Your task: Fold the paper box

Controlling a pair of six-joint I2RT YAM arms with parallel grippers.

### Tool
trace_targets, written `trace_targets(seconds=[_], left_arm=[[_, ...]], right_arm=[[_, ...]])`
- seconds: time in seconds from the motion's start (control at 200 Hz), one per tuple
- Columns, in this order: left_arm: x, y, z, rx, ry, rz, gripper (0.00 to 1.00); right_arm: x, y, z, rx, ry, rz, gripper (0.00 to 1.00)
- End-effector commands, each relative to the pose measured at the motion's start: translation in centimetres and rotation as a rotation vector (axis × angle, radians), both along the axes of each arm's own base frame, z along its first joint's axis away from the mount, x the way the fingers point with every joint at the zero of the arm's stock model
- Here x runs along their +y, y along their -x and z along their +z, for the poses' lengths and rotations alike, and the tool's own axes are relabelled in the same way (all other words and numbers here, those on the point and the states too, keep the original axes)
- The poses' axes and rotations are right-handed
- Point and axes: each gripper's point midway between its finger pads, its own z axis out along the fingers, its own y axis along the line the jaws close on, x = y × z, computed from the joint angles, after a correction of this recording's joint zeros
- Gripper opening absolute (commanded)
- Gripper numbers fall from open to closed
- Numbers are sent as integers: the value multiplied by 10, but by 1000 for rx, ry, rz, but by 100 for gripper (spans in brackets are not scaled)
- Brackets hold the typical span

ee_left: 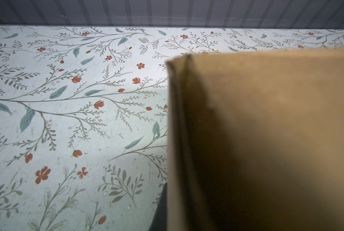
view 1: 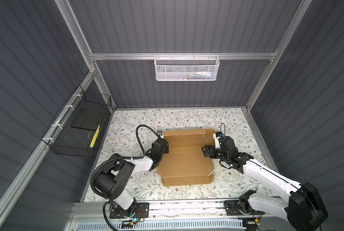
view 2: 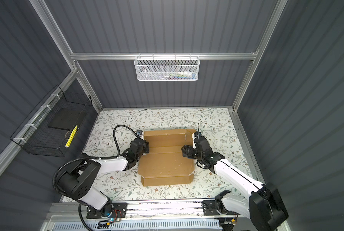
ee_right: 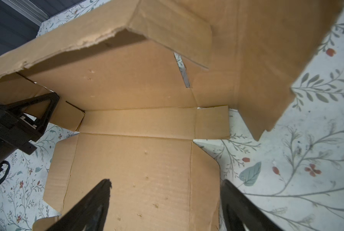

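I see the plain brown corrugated cardboard paper box lying opened out, inner face up, near the middle of the pale floral-printed table. Its near edge ends in 1 narrow flap with cut corners, and a band of bare table lies between that flap and the front rail. A wider bare band runs from the far edge to the back wall, so that is my freest room. The left and right margins are largely taken up by my 2 arms. The far panel stands tilted up off the table, its ragged top edge leaning in over the box, and 1 wing flap rises at the far right corner. In the right wrist view I can make out 1 slot cut near that corner. I count 1 box, 1 white mesh basket hung on the back wall and 1 black wire basket on the left wall, both well clear of the work. My left arm comes in folded at the elbow, and the left hand is clamped on a small side flap at the box's left edge. That flap stands upright right in front of the left wrist camera. My right arm stretches in on a diagonal, wrist bent inward. The right hand hovers above the right edge, jaws spread wide and holding nothing.
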Motion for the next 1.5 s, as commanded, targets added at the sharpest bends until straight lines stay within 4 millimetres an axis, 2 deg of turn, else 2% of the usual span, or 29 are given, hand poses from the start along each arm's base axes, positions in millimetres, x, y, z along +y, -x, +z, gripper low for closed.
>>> trace_targets(seconds=[0.0, 0.415, 0.695, 1.046, 1.496], left_arm=[[2, -1, 2, 31, -12, 18, 0], [0, -3, 1, 56, -21, 10, 0], [-1, -4, 2, 62, -21, 9, 0], [-1, -5, 5, 67, -16, 12, 0], [1, -3, 6, 68, -19, 11, 0]], right_arm=[[4, -8, -3, -29, -6, -5, 86], [4, -28, -35, -33, 68, -16, 87], [-4, -30, -60, -25, 138, -26, 88], [-9, -34, -74, -32, 174, -42, 89], [1, -40, -85, -19, 122, -48, 92]])
